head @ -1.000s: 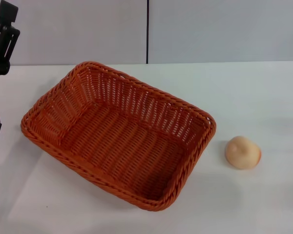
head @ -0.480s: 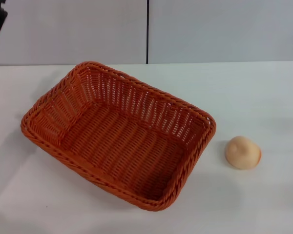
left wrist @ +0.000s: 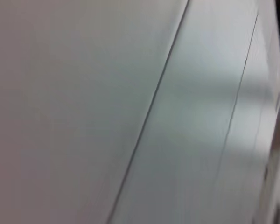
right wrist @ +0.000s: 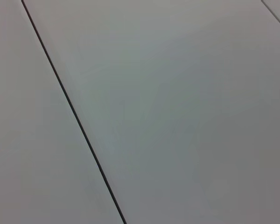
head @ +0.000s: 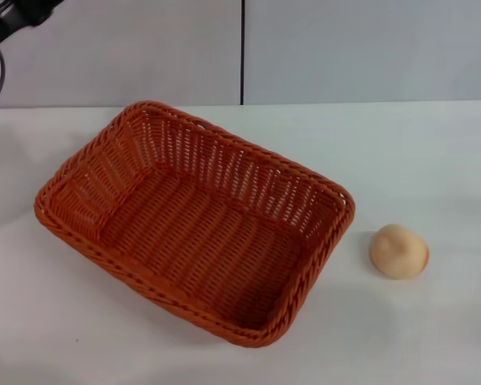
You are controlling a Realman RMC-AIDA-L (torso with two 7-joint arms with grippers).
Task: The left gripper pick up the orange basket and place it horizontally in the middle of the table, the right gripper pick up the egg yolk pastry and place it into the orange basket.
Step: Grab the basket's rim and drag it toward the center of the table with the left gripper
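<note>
The orange basket [head: 224, 172] rests empty on the white table [head: 433, 152], near the middle and a little left, with its long side lying diagonally. Right of the basket, the egg yolk pastry [head: 398, 251] sits alone on the tabletop, a short gap from the basket's right corner. Only a black part of my left gripper [head: 8, 14] and its cable show, at the head view's top left corner, high above the table and well away from the basket. The right gripper is out of view. Both wrist views hold only grey wall panels.
A grey panelled wall [head: 345, 48] with a dark vertical seam [head: 242, 48] stands behind the table's far edge. Bare tabletop lies around the basket and the pastry.
My left arm has swung round at the top left corner. The basket and the pastry have not moved.
</note>
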